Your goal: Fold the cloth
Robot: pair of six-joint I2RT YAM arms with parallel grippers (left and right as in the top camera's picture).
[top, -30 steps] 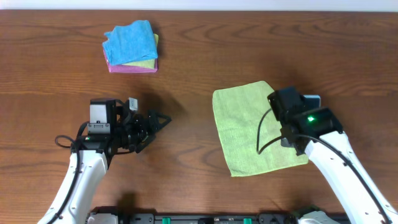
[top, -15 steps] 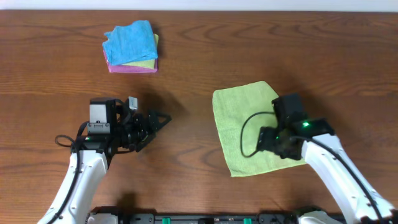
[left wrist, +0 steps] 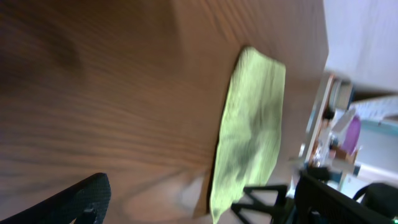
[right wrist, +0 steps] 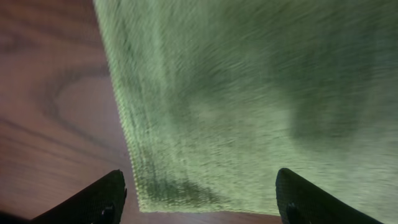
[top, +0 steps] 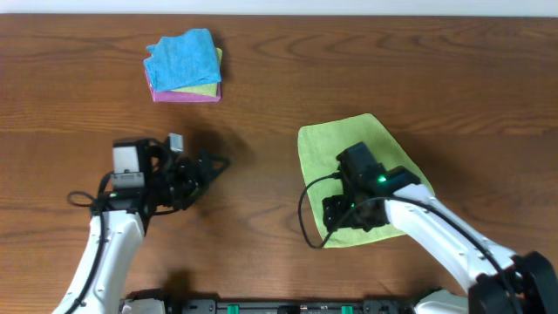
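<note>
A light green cloth (top: 336,153) lies flat on the wooden table at centre right. It also shows in the left wrist view (left wrist: 252,134) and fills the right wrist view (right wrist: 249,93). My right gripper (top: 336,222) is open and hovers over the cloth's near-left corner (right wrist: 146,202), one finger on each side of it. My left gripper (top: 209,166) is open and empty over bare wood, well left of the cloth.
A stack of folded cloths, blue on yellow-green on pink (top: 183,65), sits at the back left. The table's front edge runs along the bottom, with a black rail (top: 288,307) below it.
My right arm has swung left across the cloth, from its right edge to its near-left corner. My left arm has shifted slightly left.
</note>
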